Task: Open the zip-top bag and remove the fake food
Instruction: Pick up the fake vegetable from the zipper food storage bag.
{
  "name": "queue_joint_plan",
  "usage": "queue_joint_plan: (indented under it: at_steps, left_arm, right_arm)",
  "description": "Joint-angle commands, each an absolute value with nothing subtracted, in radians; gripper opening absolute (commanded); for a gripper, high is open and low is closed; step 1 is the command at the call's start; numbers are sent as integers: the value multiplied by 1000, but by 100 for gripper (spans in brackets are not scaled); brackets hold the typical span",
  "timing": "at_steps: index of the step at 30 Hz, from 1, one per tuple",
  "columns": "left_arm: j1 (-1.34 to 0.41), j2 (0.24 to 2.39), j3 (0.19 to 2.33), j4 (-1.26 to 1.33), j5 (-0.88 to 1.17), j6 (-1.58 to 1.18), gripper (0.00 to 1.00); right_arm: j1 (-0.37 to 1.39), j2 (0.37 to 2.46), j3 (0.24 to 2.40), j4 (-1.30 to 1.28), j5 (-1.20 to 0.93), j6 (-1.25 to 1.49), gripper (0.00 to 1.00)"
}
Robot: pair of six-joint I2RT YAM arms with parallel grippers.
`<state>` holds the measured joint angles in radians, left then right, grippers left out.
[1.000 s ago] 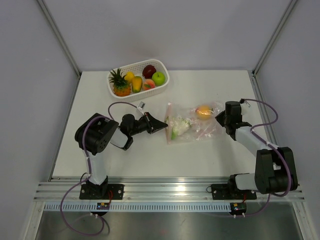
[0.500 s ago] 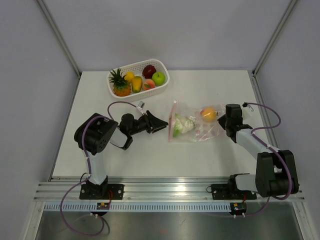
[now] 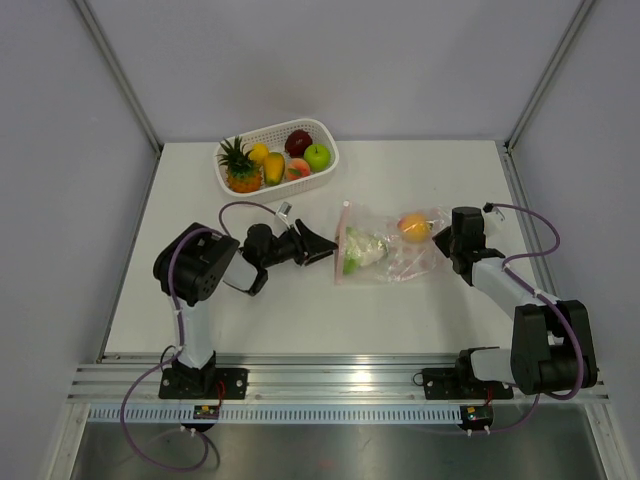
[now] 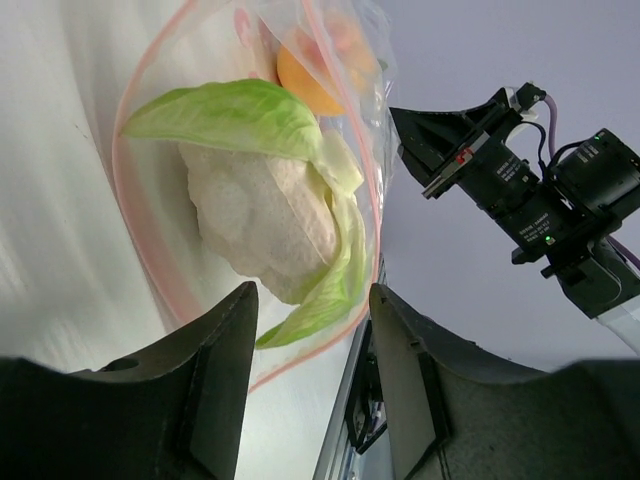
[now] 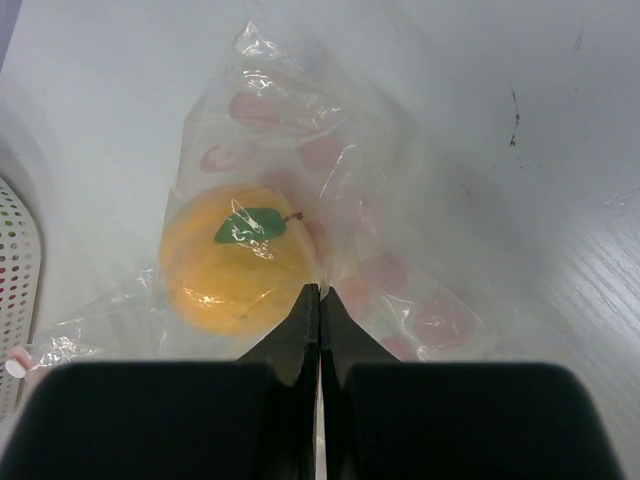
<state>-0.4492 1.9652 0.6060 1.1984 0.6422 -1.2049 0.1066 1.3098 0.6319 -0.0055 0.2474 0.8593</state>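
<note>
The left gripper [image 4: 312,325] stands with jaws spread and empty, facing the open, pink-rimmed mouth of the clear crinkly zip-top bag [image 3: 400,265], which lies on the white table [image 3: 300,310] between both arms. The right gripper [image 5: 318,297], fingers pressed together, seems to pinch the film beside the plastic orange [image 5: 235,262]. The film is probably limp and slippery. The light, rigid white cauliflower with green leaves [image 4: 262,215] offers the firmer hold.

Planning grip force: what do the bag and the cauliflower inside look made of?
The zip-top bag looks like thin clear plastic film: glossy, crinkled, see-through. The cauliflower seems moulded plastic, matt white with smooth green leaves; possibly foam.
</note>
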Motion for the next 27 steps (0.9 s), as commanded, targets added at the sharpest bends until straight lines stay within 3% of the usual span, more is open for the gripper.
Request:
queue_joint_plan:
  at_steps: [1,10,14,17,22,27]
  left_arm:
    - [-442,2002,658,1213,626,-1206,52]
    - [-423,2040,672,1186,626,-1250,54]
    - [-408,2022,635,1229,607,-1256,43]
    - [-410,2036,658,1201,618,-1247,41]
    - [-417,2077,692,1249,658,-1287,48]
    - [-457,2065,750,1100,677,-1215,52]
  right_arm:
    - [106,1293,641,46,224,848,0]
    - [106,1281,627,64,199,854,0]
    - [106,1278,627,64,196,856,0]
    - [106,1279,626,69,195,856,0]
    - [106,1276,624,69,193,854,0]
    - [106,1253,612,71,207,862,0]
